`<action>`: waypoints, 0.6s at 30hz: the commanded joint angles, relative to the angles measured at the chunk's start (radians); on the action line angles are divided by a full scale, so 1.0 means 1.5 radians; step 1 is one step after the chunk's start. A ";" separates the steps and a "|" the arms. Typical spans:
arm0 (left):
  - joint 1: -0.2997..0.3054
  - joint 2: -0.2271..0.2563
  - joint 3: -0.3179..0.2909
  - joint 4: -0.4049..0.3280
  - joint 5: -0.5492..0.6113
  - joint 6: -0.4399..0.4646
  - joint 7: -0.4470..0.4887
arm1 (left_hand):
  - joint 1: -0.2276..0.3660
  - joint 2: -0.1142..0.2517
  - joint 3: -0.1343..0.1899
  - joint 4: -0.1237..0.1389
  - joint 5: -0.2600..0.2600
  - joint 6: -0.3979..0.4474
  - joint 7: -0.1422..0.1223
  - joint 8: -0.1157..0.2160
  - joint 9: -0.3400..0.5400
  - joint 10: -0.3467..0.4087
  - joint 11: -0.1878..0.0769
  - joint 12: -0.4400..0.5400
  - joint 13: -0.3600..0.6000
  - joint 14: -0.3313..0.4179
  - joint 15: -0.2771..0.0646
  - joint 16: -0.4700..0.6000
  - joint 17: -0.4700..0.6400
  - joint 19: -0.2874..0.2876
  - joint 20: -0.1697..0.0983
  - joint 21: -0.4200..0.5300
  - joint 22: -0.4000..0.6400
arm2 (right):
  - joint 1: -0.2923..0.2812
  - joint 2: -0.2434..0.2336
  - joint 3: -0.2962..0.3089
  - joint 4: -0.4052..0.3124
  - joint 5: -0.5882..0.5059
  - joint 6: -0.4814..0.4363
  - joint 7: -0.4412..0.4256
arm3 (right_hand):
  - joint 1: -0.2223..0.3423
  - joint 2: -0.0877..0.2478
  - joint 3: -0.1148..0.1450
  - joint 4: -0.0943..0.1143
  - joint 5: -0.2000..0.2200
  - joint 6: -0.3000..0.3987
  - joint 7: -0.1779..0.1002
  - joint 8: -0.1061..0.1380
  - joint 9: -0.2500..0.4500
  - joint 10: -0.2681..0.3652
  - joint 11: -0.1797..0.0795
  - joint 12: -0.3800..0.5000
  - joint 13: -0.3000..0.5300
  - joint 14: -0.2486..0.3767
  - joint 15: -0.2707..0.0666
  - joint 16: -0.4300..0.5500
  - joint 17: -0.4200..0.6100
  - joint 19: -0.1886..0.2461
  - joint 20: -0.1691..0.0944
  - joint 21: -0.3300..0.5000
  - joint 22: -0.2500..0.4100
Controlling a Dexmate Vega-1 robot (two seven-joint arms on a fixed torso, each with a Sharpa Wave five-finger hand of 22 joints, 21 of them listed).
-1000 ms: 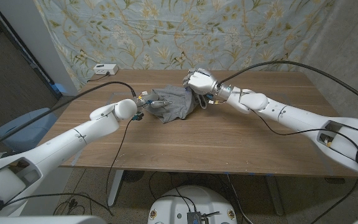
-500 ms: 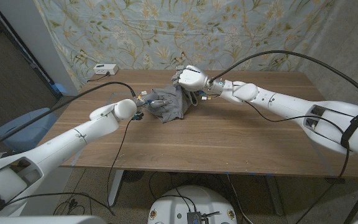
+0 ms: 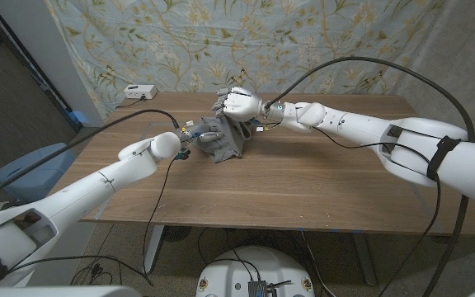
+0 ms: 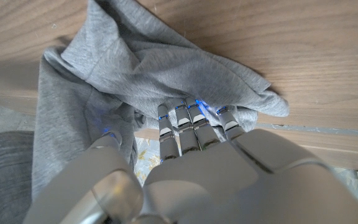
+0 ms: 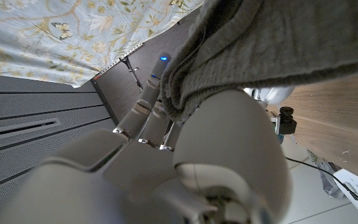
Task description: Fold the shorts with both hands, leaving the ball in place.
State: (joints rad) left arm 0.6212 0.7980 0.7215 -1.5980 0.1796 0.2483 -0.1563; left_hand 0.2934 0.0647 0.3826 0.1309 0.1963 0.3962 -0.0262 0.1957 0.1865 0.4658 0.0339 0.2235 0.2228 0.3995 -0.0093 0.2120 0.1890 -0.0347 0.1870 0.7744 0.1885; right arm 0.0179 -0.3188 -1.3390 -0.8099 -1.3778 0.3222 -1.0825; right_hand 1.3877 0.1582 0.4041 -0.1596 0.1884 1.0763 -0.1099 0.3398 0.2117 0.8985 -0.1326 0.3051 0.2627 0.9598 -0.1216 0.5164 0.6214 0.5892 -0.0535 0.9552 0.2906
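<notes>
Overhead, wooden table before floral curtain.

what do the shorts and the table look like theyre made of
The shorts look like soft grey jersey knit, probably cotton or a blend: matte, heathered, falling in loose folds, with a ribbed band at one edge. The table looks like wood or wood veneer with a smooth satin finish: long brown grain lines run along its top. Which of the two cannot be told.
</notes>
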 commanded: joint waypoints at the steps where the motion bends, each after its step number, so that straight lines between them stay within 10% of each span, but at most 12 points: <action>1: 0.000 -0.004 0.000 0.017 -0.011 -0.011 0.004 | -0.006 -0.001 -0.001 0.000 0.003 0.002 0.005 -0.001 0.000 0.000 0.004 -0.002 0.002 0.002 0.004 -0.002 0.003 0.000 0.005 -0.002 0.001 | -0.002 0.079 0.032 0.088 -0.053 0.042 -0.023 | 0.010 -0.001 -0.005 0.000 0.002 0.004 -0.004 -0.005 0.003 0.002 -0.004 -0.001 0.003 0.014 -0.077 -0.002 0.002 -0.004 -0.104 0.008 0.002; 18: 0.025 0.023 -0.029 -0.042 -0.015 0.001 0.036 | -0.010 -0.001 -0.003 -0.002 0.005 0.009 0.004 0.002 0.000 0.005 0.001 -0.001 0.000 0.003 0.004 -0.002 0.002 0.001 0.005 -0.005 0.001 | -0.013 0.119 0.034 0.144 -0.046 0.042 -0.023 | 0.018 -0.001 -0.011 0.002 0.002 0.000 -0.004 -0.013 0.003 0.001 -0.001 -0.010 0.001 0.014 -0.077 -0.008 0.006 -0.013 -0.104 0.033 0.005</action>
State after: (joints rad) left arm 0.6201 0.7928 0.7204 -1.5771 0.1605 0.2283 -0.1486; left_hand 0.2803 0.0646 0.3826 0.1309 0.2004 0.4018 -0.0207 0.1958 0.1865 0.4658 0.0337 0.2234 0.2229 0.3992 -0.0098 0.2120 0.1879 -0.0361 0.1856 0.7663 0.1878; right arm 0.0061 -0.1762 -1.2860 -0.6454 -1.4435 0.3844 -1.1127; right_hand 1.3988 0.1536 0.3918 -0.1554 0.1857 1.0790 -0.1127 0.3245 0.2116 0.8985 -0.1324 0.2914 0.2626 0.9600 -0.1214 0.5088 0.6284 0.5728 -0.0553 0.9953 0.2952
